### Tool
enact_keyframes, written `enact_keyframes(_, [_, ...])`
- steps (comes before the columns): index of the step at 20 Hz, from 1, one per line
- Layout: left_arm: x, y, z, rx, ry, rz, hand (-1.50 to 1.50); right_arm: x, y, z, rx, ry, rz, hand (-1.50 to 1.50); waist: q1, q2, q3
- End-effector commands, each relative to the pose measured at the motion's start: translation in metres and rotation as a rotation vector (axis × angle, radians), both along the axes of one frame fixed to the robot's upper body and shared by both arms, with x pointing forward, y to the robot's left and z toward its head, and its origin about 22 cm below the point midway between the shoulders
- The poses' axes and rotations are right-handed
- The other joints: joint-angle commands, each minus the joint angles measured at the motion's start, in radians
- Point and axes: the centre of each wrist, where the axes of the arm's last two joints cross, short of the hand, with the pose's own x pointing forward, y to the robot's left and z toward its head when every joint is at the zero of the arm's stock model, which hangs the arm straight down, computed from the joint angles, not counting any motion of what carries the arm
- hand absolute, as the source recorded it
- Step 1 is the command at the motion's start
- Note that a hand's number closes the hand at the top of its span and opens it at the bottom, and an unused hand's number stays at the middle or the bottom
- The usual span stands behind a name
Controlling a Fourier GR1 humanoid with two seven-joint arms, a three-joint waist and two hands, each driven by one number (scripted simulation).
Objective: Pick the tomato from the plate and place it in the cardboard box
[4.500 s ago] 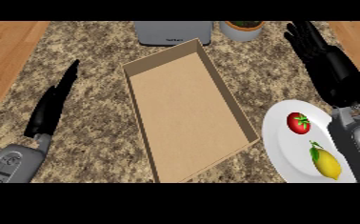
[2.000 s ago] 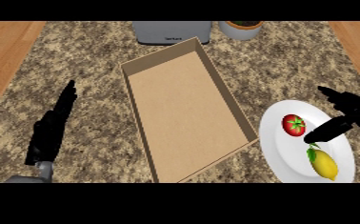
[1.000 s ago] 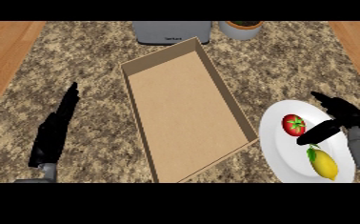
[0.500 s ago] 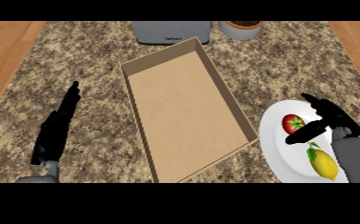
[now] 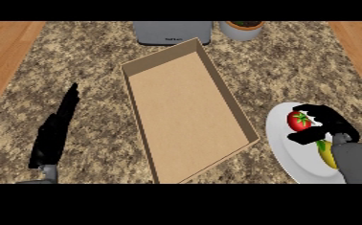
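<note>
One red tomato (image 5: 298, 120) sat on the white plate (image 5: 283, 145), right of the cardboard box (image 5: 185, 111). Right hand (image 5: 326, 123) curled around it, grabbing; lifting comes next. Left hand (image 5: 56, 129) rested, fingers straight.

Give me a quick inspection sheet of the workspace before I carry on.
Surface: speckled granite counter, wooden strips at both sides.
Job's things: red tomato on white round plate; open cardboard box mid-counter, nothing inside.
Clutter: yellow lemon on the plate; grey metal appliance and potted plant at the far edge.
Hands: right hand curling around the tomato, not lifted; left hand open, resting at left.
Cables: nothing seen.
Surroundings: nothing seen.
</note>
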Motion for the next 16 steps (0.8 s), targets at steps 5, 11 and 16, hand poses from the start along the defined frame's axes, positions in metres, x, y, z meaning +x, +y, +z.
enact_keyframes(5, [0.009,0.002,0.005,-0.008,-0.012,0.001,0.00,0.007,-0.010,-0.002,-0.213,-0.093,0.027,1.50,0.002,0.005,0.006])
enact_keyframes(11, [0.012,0.010,0.005,-0.007,0.000,-0.002,0.00,-0.010,0.012,0.002,-0.289,-0.216,0.057,1.50,-0.004,0.003,0.006])
enact_keyframes(16, [-0.008,0.014,0.002,0.004,0.010,0.017,0.00,-0.062,0.088,-0.009,-0.476,-0.358,0.314,1.50,-0.023,-0.011,0.003])
